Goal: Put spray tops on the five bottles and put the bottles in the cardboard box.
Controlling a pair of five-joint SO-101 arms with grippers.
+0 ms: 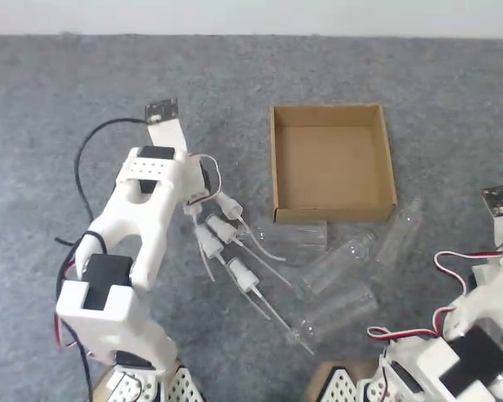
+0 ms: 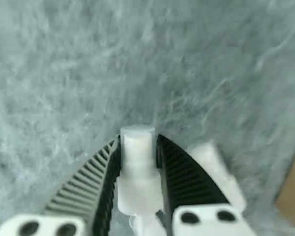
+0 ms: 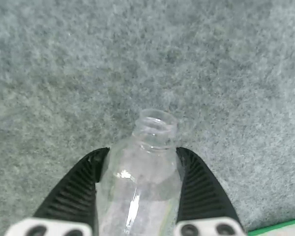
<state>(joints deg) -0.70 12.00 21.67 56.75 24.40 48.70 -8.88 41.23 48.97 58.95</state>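
Seen from above, a grey, carpet-like surface (image 1: 59,92) carries two white robot arms. The left arm (image 1: 138,226) rises from the lower left of the frame towards the centre. The right arm (image 1: 478,343) sits in the lower right corner.

An open-topped cardboard box (image 1: 331,163) lies in the upper middle of the frame, a little right of centre, with its brown floor showing.

Just below the box and to its right, four clear bottles (image 1: 298,235) lie on their sides, near one another and pointing different ways. Left of them, beside the end of the left arm, loose spray tops (image 1: 219,229) lie in a cluster. Their long thin tubes trail towards the lower right.

In the left wrist view, the left tool (image 2: 137,142) is closing on a white spray top (image 2: 136,172). Its two ribbed black fingers are closing in on either side of the top. A second spray top (image 2: 216,169) lies on the surface just beside one finger.

In the right wrist view, the right tool (image 3: 142,153) is closed around a clear bottle (image 3: 147,172). Its fingers press on both sides of the bottle's shoulders. The bottle's open neck carries no top and points away from the camera, over the grey surface.
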